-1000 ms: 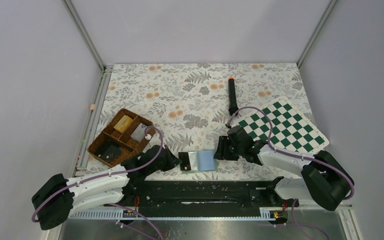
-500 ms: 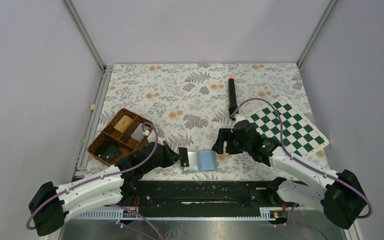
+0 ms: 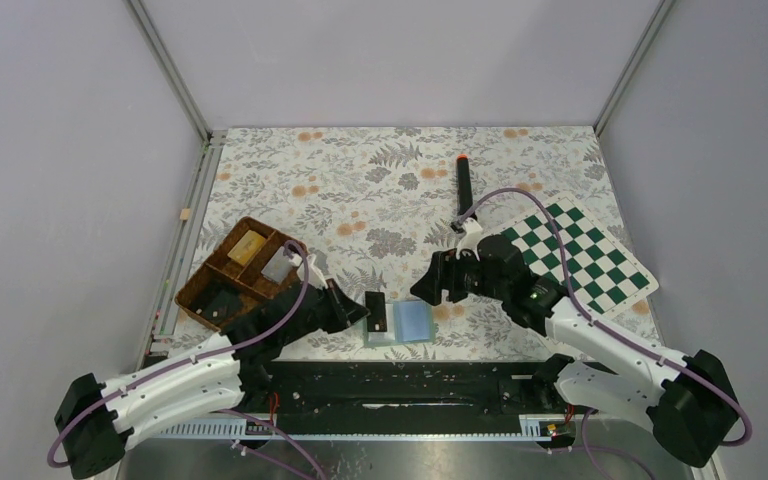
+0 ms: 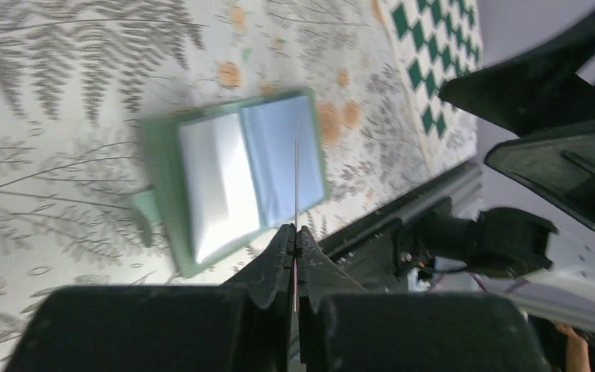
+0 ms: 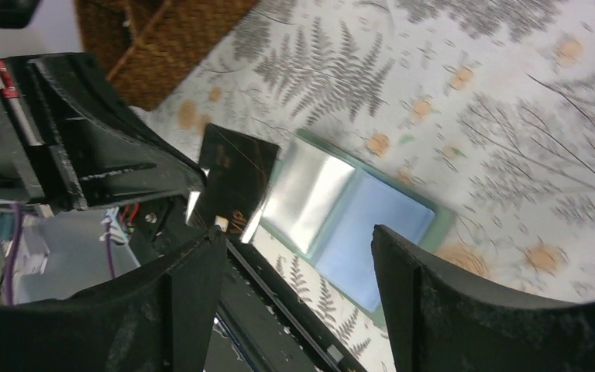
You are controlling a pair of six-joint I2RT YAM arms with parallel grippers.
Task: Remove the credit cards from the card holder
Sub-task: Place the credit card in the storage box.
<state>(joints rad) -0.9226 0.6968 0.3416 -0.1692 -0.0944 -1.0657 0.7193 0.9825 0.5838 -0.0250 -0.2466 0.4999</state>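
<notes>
Left tool (image 3: 362,314) clamped on dark credit card (image 3: 374,312) by card holder (image 3: 415,322); right tool (image 3: 423,290) spread apart

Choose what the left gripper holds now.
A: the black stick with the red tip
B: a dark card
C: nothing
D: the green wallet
B: the left gripper is shut on a thin edge in its own view, and the right wrist view shows this as a dark card beside the open wallet.
</notes>
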